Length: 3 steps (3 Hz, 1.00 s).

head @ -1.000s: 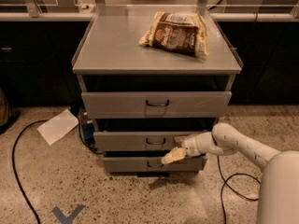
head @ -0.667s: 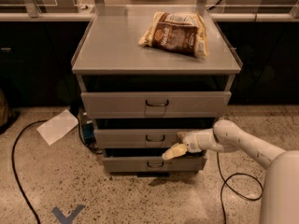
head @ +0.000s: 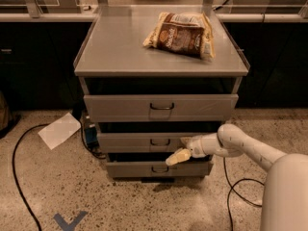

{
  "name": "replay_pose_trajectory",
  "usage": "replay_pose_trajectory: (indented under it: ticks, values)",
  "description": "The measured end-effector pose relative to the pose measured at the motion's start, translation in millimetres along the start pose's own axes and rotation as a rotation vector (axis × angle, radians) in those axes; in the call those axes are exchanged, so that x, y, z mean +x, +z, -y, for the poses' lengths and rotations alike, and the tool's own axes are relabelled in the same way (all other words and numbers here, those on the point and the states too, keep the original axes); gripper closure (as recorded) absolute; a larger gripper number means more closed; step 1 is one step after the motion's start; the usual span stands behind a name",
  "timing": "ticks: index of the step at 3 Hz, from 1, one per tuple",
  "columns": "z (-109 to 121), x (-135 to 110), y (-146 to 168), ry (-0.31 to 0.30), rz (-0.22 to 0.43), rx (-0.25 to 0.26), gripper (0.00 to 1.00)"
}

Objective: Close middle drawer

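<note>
The middle drawer (head: 139, 141) is the second of three grey drawers in a grey metal cabinet. Its low front panel carries a small dark U-shaped pull (head: 160, 142), and it stands out slightly, less far than the top drawer (head: 120, 108). My gripper (head: 179, 156) comes in from the right on a white arm. It sits against the right part of the middle drawer's front, just below and right of the pull. Its yellowish fingertips (head: 175, 158) point down and left, over the lowest drawer (head: 134, 169).
A brown snack bag (head: 180, 33) lies on the cabinet top (head: 115, 47). A white sheet of paper (head: 59, 130) and black cables (head: 19, 177) lie on the speckled floor at left. Another cable (head: 240, 186) runs on the floor at right. Dark cabinets stand behind.
My gripper and forearm have shifted slightly left, toward the drawer front. The middle drawer looks much the same.
</note>
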<state>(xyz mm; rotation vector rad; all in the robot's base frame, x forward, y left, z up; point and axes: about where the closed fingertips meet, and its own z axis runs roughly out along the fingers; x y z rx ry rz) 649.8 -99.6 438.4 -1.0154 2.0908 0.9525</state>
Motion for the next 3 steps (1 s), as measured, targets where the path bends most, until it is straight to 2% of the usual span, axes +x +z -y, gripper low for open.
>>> replay_pose_trajectory:
  ticks: [1, 2, 3]
  values:
    - [5.3, 1.1, 8.2, 0.019, 0.007, -0.012, 0.00]
    - [10.6, -5.7, 3.9, 0.009, 0.029, 0.019, 0.00]
    - [10.3, -5.5, 3.8, 0.009, 0.029, 0.019, 0.00]
